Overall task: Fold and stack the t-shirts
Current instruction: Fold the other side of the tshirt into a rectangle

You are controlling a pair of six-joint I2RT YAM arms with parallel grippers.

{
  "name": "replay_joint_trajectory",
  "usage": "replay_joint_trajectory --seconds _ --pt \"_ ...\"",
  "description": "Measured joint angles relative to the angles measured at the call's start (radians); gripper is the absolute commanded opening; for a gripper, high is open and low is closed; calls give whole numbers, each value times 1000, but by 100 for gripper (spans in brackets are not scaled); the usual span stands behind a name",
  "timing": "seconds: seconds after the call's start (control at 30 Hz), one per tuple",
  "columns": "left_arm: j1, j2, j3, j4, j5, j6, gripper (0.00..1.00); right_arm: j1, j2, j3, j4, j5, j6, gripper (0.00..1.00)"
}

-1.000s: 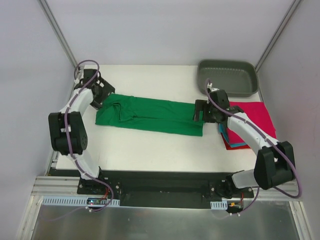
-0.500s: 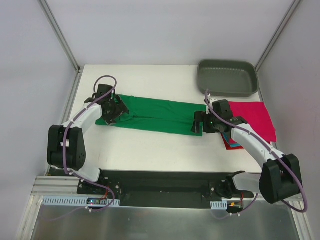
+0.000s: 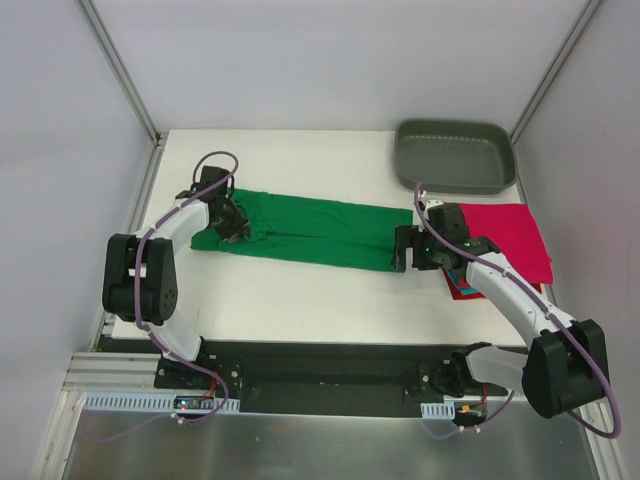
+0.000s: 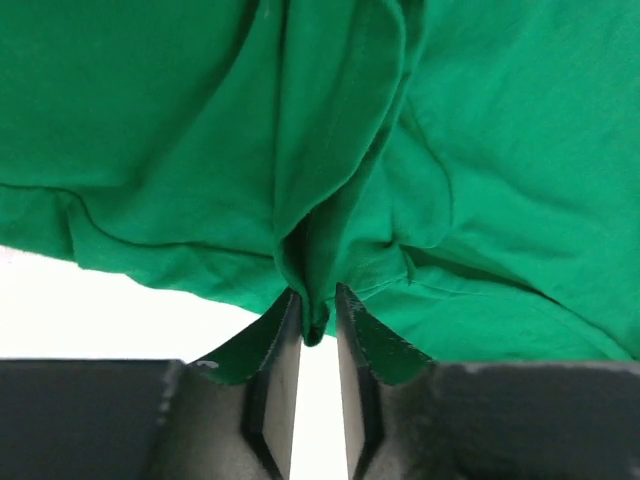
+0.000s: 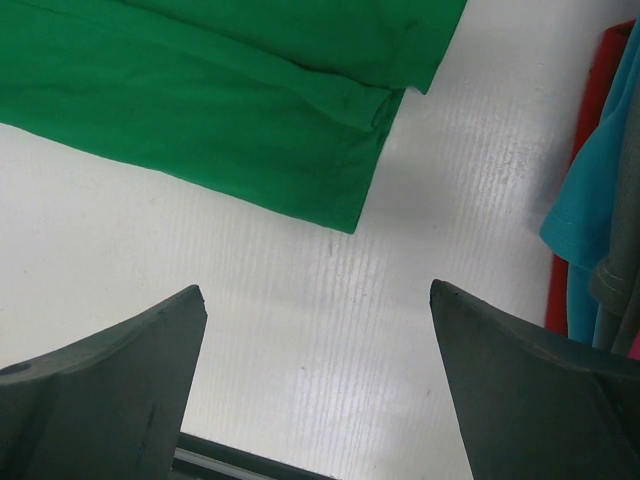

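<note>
The green t-shirt (image 3: 310, 232) is soft, matt knit cloth, creased and gathered into folds, with stitched hems. The crimson-pink t-shirt (image 3: 515, 230), teal t-shirt (image 5: 590, 210) and red t-shirt (image 5: 566, 300) look like the same matt cloth. The worktop (image 3: 300, 300) is white and matt, with fine ribbing across its surface. The tray (image 3: 455, 160) is grey plastic, smooth with a dull sheen. The left hand (image 4: 317, 310) and right hand (image 5: 318, 295) have dark grey fingers of matt, faintly grainy plastic. A metal sheet (image 3: 320, 445) with a brushed, softly reflective finish lies below the arm bases.
</note>
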Motion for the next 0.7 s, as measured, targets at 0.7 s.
replay_joint_trajectory --seconds 0.7 --pt "-72 247 262 -5 16 48 1 0 17 0 -33 106 0 96"
